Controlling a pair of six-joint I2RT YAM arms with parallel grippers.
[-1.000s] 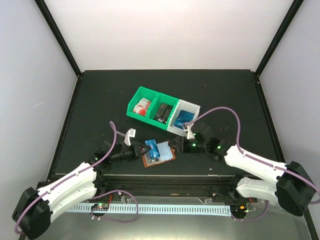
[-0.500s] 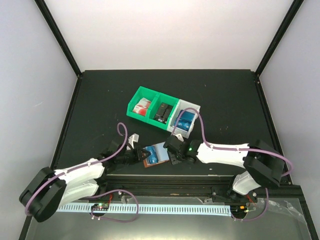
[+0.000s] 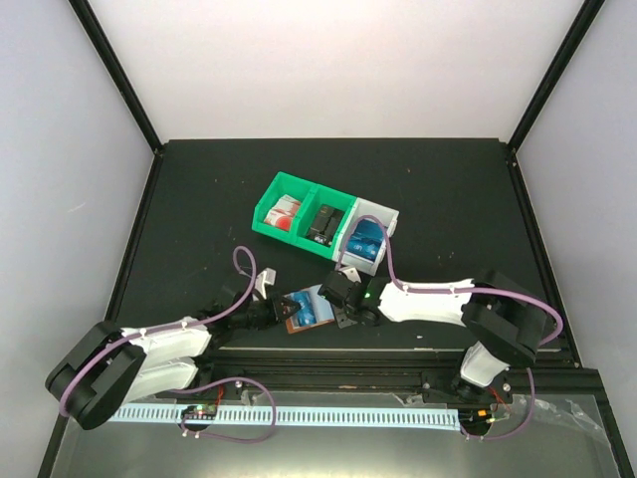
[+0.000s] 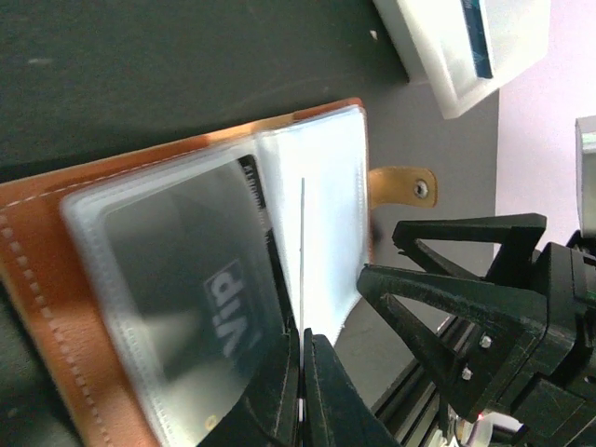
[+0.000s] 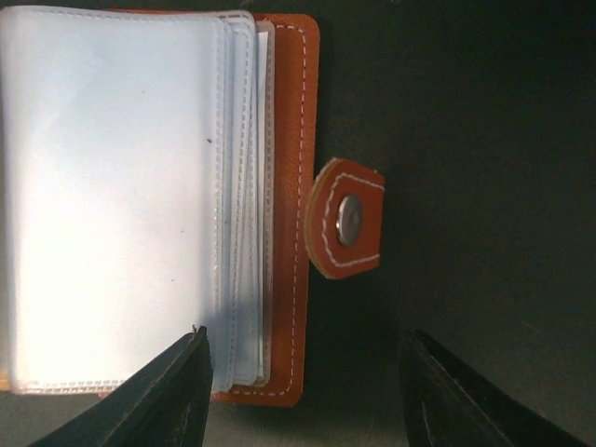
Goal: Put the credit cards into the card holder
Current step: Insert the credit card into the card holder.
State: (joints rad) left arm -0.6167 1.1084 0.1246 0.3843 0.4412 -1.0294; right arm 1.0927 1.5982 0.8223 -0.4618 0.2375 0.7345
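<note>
The card holder (image 3: 306, 311), brown leather, lies open near the table's front edge. In the left wrist view its clear pockets (image 4: 317, 214) stand up, and a black card (image 4: 200, 298) sits in one pocket. My left gripper (image 4: 303, 343) is shut on a clear pocket page; it also shows in the top view (image 3: 271, 313). My right gripper (image 5: 303, 391) is open at the holder's edge, beside the snap tab (image 5: 346, 219). One of its fingers (image 5: 172, 391) overlaps the corner of the pockets. More credit cards lie in the bins: red-and-white (image 3: 287, 210), black (image 3: 323, 221), blue (image 3: 366, 242).
A green bin (image 3: 267, 213) with two compartments and a white bin (image 3: 388, 214) stand joined in a row behind the holder. The white bin's corner shows in the left wrist view (image 4: 438, 74). The table's front rail (image 3: 328, 351) runs just below the holder.
My right arm has swung left with its gripper still at the holder's right edge. My left gripper stayed at the holder's left side, which shifted slightly toward the front.
</note>
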